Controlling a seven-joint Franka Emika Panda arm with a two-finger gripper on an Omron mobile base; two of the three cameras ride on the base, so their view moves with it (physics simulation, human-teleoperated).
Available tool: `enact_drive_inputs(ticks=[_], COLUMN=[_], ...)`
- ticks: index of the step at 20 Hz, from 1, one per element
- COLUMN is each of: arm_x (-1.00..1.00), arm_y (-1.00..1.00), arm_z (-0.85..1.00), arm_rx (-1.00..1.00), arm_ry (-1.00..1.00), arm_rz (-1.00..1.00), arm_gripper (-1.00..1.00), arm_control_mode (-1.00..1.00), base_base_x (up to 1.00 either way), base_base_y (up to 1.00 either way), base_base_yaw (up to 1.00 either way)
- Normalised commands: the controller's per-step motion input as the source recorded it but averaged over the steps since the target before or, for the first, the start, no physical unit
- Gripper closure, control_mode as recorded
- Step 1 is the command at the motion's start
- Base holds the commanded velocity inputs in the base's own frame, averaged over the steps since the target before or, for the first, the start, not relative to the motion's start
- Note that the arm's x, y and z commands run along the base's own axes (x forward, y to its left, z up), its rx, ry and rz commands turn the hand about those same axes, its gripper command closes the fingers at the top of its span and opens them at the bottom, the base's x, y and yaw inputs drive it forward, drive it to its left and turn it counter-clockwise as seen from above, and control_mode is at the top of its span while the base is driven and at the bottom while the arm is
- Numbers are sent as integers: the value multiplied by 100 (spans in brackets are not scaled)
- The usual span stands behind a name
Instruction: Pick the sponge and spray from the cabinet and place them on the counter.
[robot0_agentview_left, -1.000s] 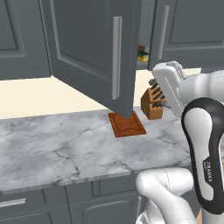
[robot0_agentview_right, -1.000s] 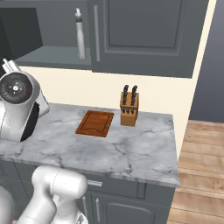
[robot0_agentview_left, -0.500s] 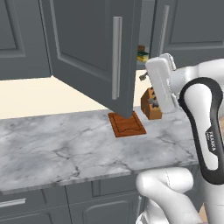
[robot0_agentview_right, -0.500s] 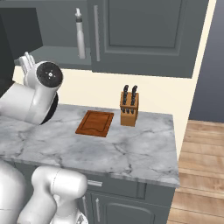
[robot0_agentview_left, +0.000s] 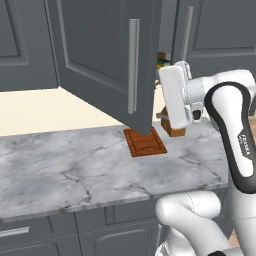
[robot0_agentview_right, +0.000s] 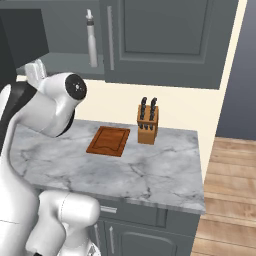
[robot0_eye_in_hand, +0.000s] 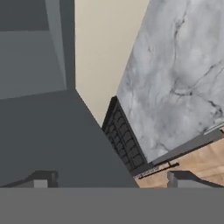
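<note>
The spray (robot0_agentview_right: 92, 40), a slim pale bottle with a white nozzle, stands upright on the shelf of the open cabinet (robot0_agentview_right: 65, 64). A small yellow-and-green bit, the sponge (robot0_agentview_left: 161, 62), peeks out just past the edge of the open cabinet door (robot0_agentview_left: 100, 55). My white hand (robot0_agentview_left: 175, 94) hangs in front of the cabinet opening, to the right of that door and above the counter (robot0_agentview_left: 75, 165). In the hand view the gripper (robot0_eye_in_hand: 111, 180) is open, its fingertips (robot0_eye_in_hand: 41, 179) far apart with nothing between them.
A brown cutting board (robot0_agentview_right: 108, 141) lies on the counter (robot0_agentview_right: 150, 170) under the cabinet. A wooden knife block (robot0_agentview_right: 148, 122) stands right of it, partly hidden behind my hand in the left base view. The open door swings out over the counter. Wooden floor (robot0_agentview_right: 230, 190) lies right.
The arm has swung, bringing the hand a little left toward the open door and turning it. The gripper has stayed open. The spray and board have not moved.
</note>
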Motion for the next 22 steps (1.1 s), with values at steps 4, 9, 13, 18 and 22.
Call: enact_drive_inputs(ticks=[4, 9, 13, 18, 22], arm_x=[0, 0, 1, 0, 0], arm_y=[39, 55, 64, 60, 63], arm_z=[-7, -4, -3, -4, -4], arm_rx=[18, 9, 5, 4, 2], arm_ry=[9, 6, 9, 9, 4], arm_rz=[15, 11, 11, 12, 9], arm_gripper=[-100, -100, -100, -100, -100], arm_control_mode=[-100, -100, -100, -100, -100], base_base_x=[0, 0, 0, 0, 0], base_base_y=[0, 0, 0, 0, 0], base_base_yaw=[0, 0, 0, 0, 0])
